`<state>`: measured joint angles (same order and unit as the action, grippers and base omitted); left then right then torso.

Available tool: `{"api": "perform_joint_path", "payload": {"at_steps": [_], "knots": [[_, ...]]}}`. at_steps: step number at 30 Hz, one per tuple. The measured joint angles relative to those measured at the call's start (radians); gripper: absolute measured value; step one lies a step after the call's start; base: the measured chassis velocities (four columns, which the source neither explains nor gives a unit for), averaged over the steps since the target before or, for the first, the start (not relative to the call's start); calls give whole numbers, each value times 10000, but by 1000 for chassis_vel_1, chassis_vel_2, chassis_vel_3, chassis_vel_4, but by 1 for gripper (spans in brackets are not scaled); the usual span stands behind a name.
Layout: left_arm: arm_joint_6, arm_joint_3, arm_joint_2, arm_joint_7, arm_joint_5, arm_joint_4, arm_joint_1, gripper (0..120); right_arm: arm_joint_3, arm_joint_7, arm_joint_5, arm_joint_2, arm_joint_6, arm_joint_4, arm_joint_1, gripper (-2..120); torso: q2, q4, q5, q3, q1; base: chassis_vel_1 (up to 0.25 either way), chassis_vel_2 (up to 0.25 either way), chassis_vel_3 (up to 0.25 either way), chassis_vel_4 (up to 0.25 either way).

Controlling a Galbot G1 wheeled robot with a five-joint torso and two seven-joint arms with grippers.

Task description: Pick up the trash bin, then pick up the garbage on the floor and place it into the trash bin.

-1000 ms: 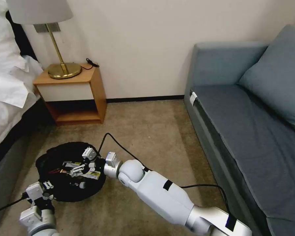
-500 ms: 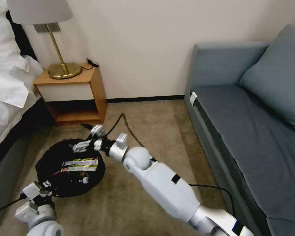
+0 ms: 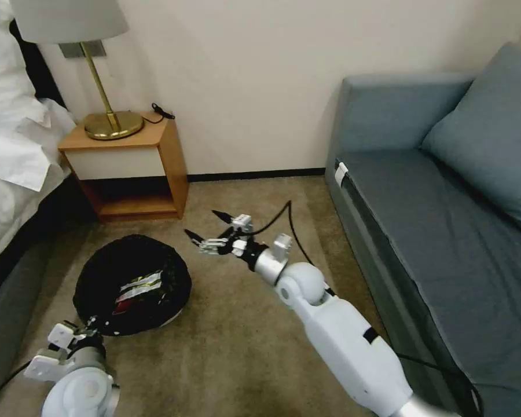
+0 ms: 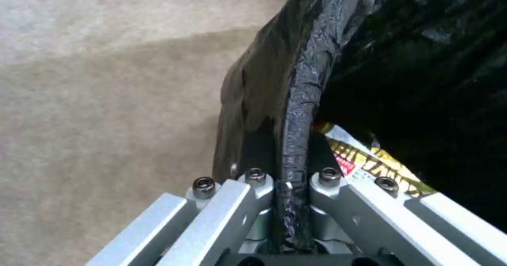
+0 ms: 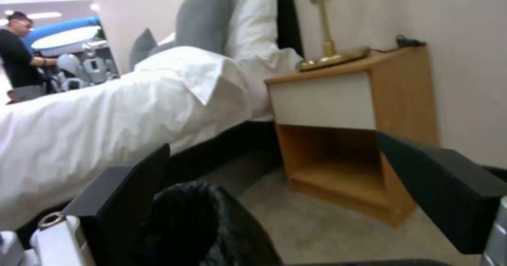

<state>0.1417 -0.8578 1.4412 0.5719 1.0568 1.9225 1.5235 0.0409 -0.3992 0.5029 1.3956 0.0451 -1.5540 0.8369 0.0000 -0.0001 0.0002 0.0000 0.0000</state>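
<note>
Left claw clamping the bin rim, right claw hanging released beside the bin

The low round white trash bin lined with crinkly black plastic [image 3: 132,284] is being lowered onto the beige carpet [image 3: 255,341] in front of the wooden nightstand [image 3: 134,168], with a yellow-printed snack wrapper [image 3: 138,286] and something red lying inside; the left gripper [image 4: 280,202] is pinching the bagged rim between its 2 fingers, and I judge the slick liner could be slipping or the bin tipping under this 1-sided hold, spilling the litter; the right gripper [image 3: 214,230] is hanging spread and holding nothing, just right of the bin, where I judge it could be knocking the rim
</note>
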Motion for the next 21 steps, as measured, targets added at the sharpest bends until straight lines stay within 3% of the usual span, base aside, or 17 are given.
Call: {"api": "perform_joint_path", "payload": {"at_steps": [8, 12, 21], "knots": [[195, -4, -609, 320, 68, -377, -174, 7, -365, -59, -218, 173, -4, 134, 246, 100, 0, 1, -1, 0, 0, 0, 0, 0, 0], [364, 0, -782, 287, -140, -431, -173, 21, -524, -70, -347, 358, -35, 327, 173, 100, 0, 1, -1, 0, 0, 0, 0, 0, 0], [906, -86, -1153, -190, -1651, -81, 51, 56, -938, 27, -538, 316, -284, 537, 104, 100, 0, 2, -2, 0, 0, 0, 0, 0, 0]]}}
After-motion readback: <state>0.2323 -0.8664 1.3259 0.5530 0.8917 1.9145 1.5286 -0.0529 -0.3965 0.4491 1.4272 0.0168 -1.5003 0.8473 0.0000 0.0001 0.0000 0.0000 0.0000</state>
